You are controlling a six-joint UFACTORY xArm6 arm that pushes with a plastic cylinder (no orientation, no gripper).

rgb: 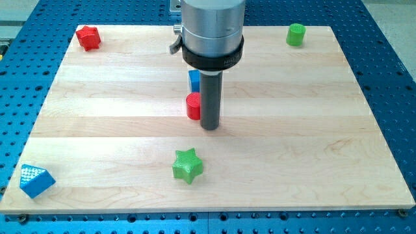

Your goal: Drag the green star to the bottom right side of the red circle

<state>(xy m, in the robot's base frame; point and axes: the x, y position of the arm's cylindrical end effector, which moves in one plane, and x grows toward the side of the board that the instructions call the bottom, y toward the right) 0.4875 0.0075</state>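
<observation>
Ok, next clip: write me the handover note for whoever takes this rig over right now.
My tip: right beside the red circle, on its right in the view; contact can't be confirmed. It is well above the green star.
Green star: low on the board, below the red circle and slightly to its left.
Done: nothing visible; the star is not at the circle's bottom right.
Left: get the tip below the star and push it up the board and slightly rightward.
Also near: a blue block partly hidden behind the rod.
</observation>
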